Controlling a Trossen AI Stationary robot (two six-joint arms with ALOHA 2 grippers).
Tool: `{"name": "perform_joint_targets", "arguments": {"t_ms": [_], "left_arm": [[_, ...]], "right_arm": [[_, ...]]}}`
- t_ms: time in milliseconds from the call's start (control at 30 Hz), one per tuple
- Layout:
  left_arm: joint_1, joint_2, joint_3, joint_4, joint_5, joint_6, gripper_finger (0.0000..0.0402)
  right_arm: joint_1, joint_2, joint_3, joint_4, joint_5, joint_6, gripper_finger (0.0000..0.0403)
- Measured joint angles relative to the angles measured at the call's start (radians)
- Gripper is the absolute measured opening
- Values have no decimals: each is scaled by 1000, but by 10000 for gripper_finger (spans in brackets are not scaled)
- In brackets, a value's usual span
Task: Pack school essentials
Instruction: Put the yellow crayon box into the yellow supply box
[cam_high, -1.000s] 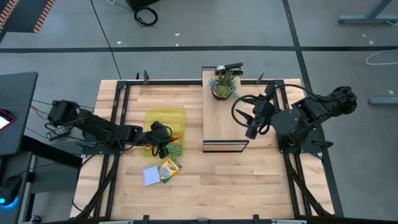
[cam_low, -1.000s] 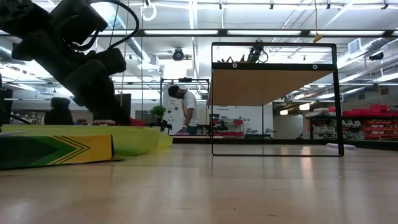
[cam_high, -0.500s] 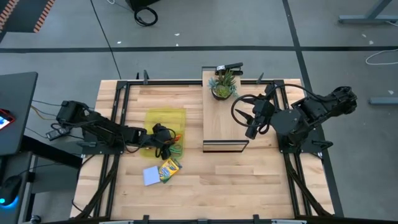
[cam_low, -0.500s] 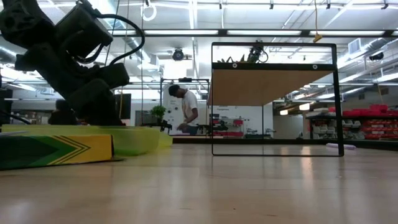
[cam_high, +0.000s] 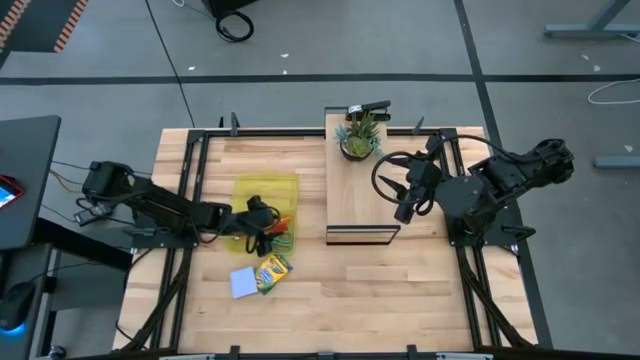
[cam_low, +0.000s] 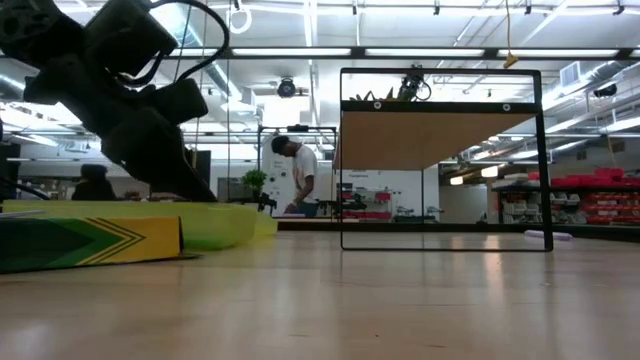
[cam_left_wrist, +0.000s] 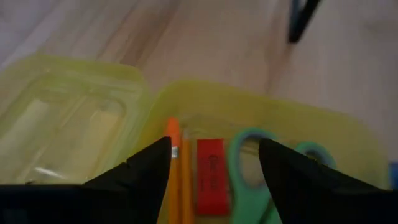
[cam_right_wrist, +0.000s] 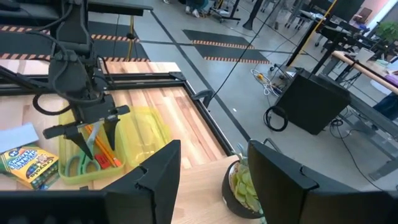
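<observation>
While over yellow case (cam_high: 266, 196), left end effector (cam_high: 268, 228) angled down

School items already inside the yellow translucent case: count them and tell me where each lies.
4 visible: two orange pencils, the red block beside them, and the green-handled scissors next over. All lie in the yellow translucent case, below the open left gripper, which may hide more.

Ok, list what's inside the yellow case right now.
In the yellow case, between the open left gripper's fingers: two orange pencils, a red block and green-handled scissors. Their lower ends are hidden by the fingers; anything beneath them cannot be seen.
</observation>
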Motion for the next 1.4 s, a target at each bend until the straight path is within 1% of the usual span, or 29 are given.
{"name": "perform_joint_targets", "arguments": {"t_ms": [200, 333, 433, 600, 667, 733, 833, 933, 1067, 1167, 1267, 1400], "left_arm": [[-1, -32, 0, -18, 159, -65, 214], [-40, -31, 0, -47, 170, -100, 201], [-81, -31, 28, -115, 138, -123, 200], [-140, -27, 164, -376, 30, -133, 199], [-161, -27, 215, -459, 22, -156, 199], [-183, -28, 259, -531, 44, -190, 197], [-229, -28, 310, -638, 92, -278, 190], [-287, -27, 354, -719, 90, -373, 182], [-390, -25, 426, -830, 23, -512, 173], [-464, 3, 489, -925, -34, -613, 170], [-523, 57, 568, -1034, -75, -701, 169], [-577, 145, 656, -1171, -86, -798, 169]], "right_arm": [[-1, 1, -35, -1, 5, 1, 192], [-1, 0, -49, 0, 17, 12, 192], [-1, 0, -55, 1, 44, 2, 192], [-14, 0, -82, 1, 67, -9, 192], [-16, -1, -99, 2, 71, 1, 192], [-15, 0, -121, 3, 80, 14, 192], [-15, 0, -158, 17, 87, 40, 192], [-6, 0, -194, 42, 87, 47, 192], [21, 0, -243, 86, 87, 44, 192], [35, 0, -266, 113, 94, 34, 192], [35, 0, -274, 123, 98, 33, 192], [35, 0, -275, 136, 105, 30, 192]]}}
